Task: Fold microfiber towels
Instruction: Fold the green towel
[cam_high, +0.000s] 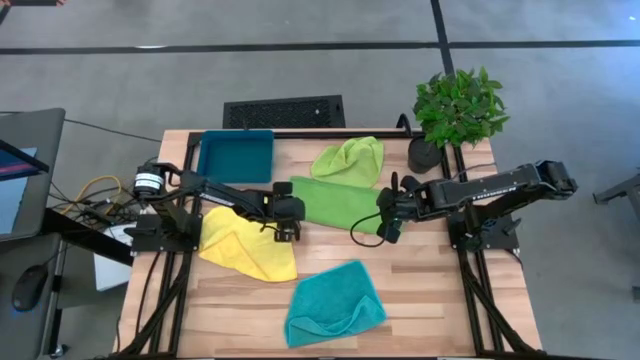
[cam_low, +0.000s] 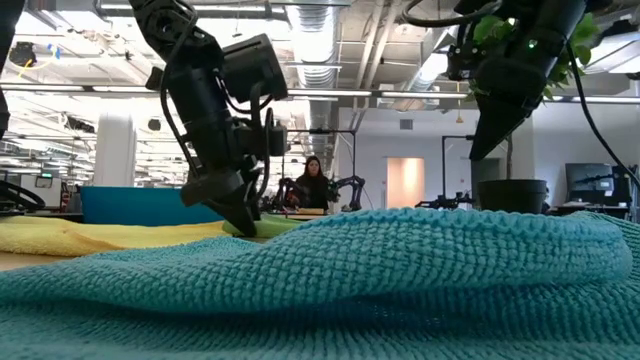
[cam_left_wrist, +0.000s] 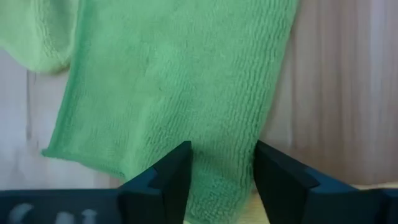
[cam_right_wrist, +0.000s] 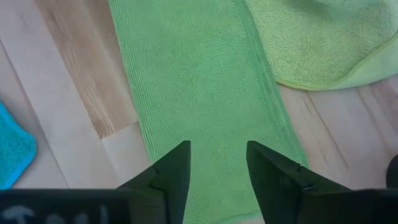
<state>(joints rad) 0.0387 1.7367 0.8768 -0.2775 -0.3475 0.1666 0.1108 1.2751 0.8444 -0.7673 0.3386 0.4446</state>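
A green microfiber towel (cam_high: 335, 203), folded into a long strip, lies flat on the table's middle. My left gripper (cam_high: 288, 232) stands open over its left end (cam_left_wrist: 180, 81), fingertips low by the cloth (cam_low: 243, 222). My right gripper (cam_high: 390, 228) hangs open, well above the strip's right end (cam_right_wrist: 199, 81). A crumpled lime towel (cam_high: 350, 160) lies behind the strip. The yellow towel (cam_high: 245, 245) sits at the near left and the teal towel (cam_high: 333, 305) at the near middle. My left gripper comes down slanting from the table's left, its two fingers (cam_left_wrist: 171, 174) standing either side of the strip's near left corner (cam_left_wrist: 217, 186). Whether the fingertips touch the cloth, I cannot tell.
A dark-teal tray (cam_high: 236, 155) stands at the far left. A potted plant (cam_high: 455, 110) stands at the far right corner. Bare wood (cam_high: 440, 290) shows at the near right. A person (cam_low: 312, 182) sits in the room beyond the table.
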